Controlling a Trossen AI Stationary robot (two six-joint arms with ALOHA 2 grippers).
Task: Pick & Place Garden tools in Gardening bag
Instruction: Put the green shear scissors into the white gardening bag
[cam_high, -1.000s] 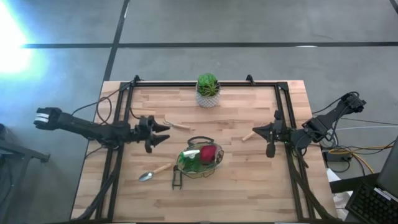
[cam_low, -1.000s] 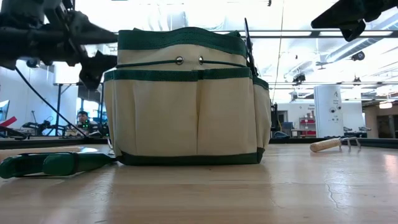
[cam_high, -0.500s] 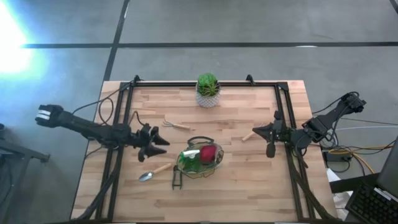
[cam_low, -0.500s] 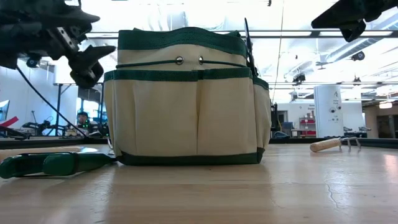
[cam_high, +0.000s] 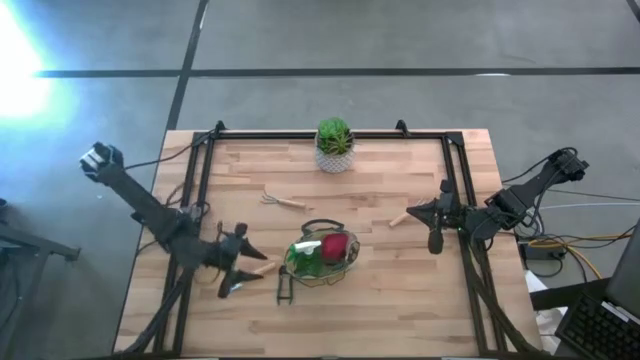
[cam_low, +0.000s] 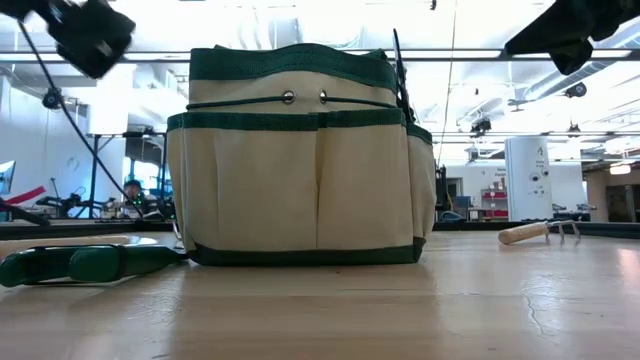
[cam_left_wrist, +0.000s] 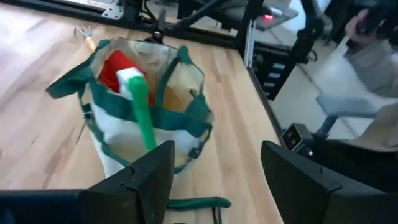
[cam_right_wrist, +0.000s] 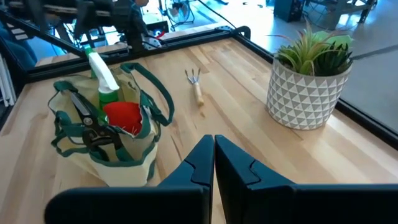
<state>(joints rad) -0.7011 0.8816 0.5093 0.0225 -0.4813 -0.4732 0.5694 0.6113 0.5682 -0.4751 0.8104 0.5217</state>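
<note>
The beige gardening bag with green trim stands upright mid-table. It holds a red item, a green spray bottle and dark pruning shears. My left gripper hovers open left of the bag, above the trowel, of which only bits of the wooden handle and metal blade show. Green-handled shears lie flat by the bag's near left corner. A wooden-handled rake lies beyond the bag. My right gripper is shut and raised right of the bag, with nothing in it.
A potted plant in a white patterned pot stands at the far edge. Another wooden-handled tool lies just left of my right gripper. Black frame rails run along the table's left, far and right sides.
My left gripper has swung from beside the rake toward the table's near edge and now hangs over the trowel, and it has turned toward the bag. It has stayed open. Nothing on the table has moved.
</note>
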